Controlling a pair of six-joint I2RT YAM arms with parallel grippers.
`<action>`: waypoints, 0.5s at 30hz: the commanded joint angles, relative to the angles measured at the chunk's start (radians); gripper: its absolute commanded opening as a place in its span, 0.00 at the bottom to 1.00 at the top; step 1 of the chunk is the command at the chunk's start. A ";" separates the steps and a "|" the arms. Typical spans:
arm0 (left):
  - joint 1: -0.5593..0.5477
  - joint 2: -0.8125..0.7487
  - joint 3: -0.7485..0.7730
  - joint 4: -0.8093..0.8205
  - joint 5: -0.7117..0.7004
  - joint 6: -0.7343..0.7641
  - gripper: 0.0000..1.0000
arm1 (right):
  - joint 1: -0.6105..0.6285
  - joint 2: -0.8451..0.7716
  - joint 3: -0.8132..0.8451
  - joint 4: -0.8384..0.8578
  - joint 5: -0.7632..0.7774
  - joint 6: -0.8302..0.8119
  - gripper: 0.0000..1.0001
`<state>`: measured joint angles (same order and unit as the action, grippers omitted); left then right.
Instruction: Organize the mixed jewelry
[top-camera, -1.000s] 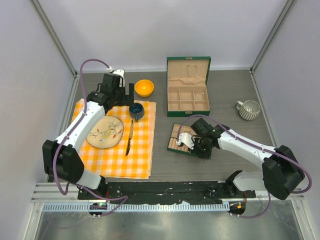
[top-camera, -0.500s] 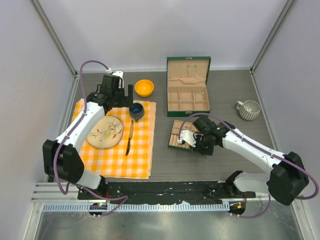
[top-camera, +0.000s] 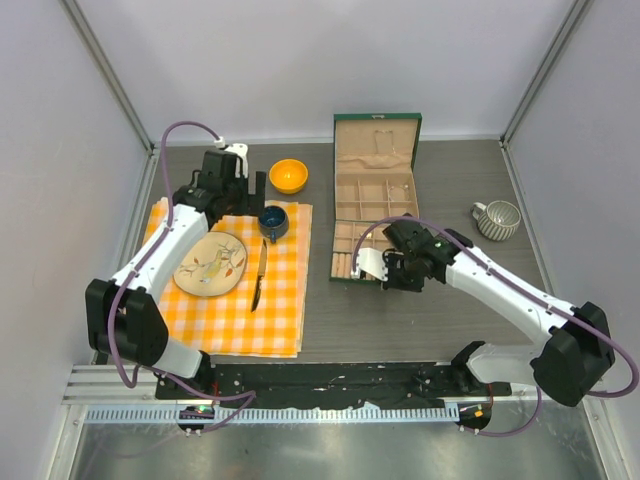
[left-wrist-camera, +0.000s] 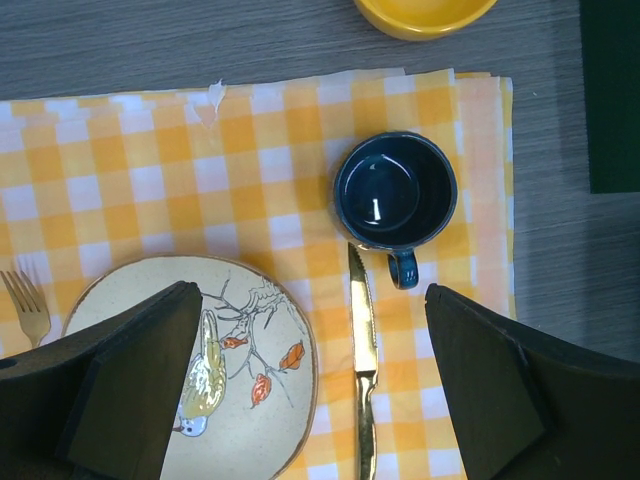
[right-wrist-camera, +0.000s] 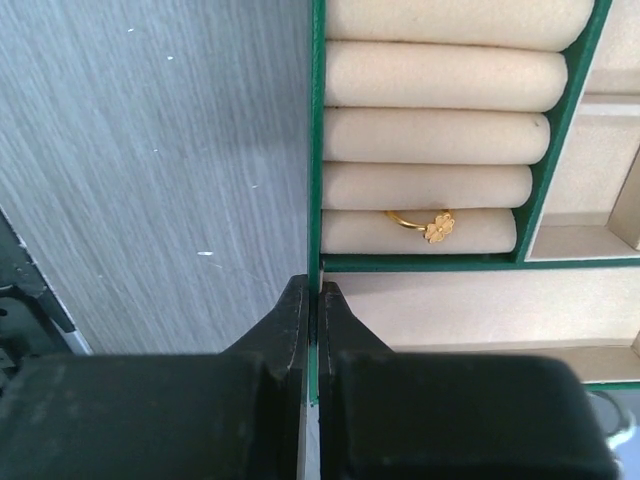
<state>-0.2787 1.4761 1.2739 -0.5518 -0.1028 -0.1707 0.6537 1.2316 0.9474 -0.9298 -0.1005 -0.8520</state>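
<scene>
Nearer the open green wooden box (top-camera: 377, 145) now, the beige-cushioned green tray (right-wrist-camera: 318, 150) is clamped by its thin wall in the right end effector (right-wrist-camera: 313, 292); a slip could spill its gold clover ring (right-wrist-camera: 425, 224).

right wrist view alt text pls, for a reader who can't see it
The right tool is shut on the thin side wall of a green tray. Inside, a gold clover ring sits tucked between the two nearest cream padded rolls; grey table lies left.
</scene>
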 joint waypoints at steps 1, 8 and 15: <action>0.012 -0.033 -0.015 0.058 0.028 0.054 1.00 | -0.003 0.031 0.097 0.034 0.036 -0.085 0.01; 0.015 -0.019 -0.011 0.055 0.084 0.068 1.00 | -0.072 0.146 0.229 0.034 0.028 -0.171 0.01; 0.015 -0.002 0.016 0.038 0.133 0.062 1.00 | -0.190 0.281 0.404 0.013 -0.039 -0.301 0.01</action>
<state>-0.2714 1.4761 1.2602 -0.5346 -0.0254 -0.1215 0.5121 1.4727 1.2442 -0.9379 -0.0959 -1.0492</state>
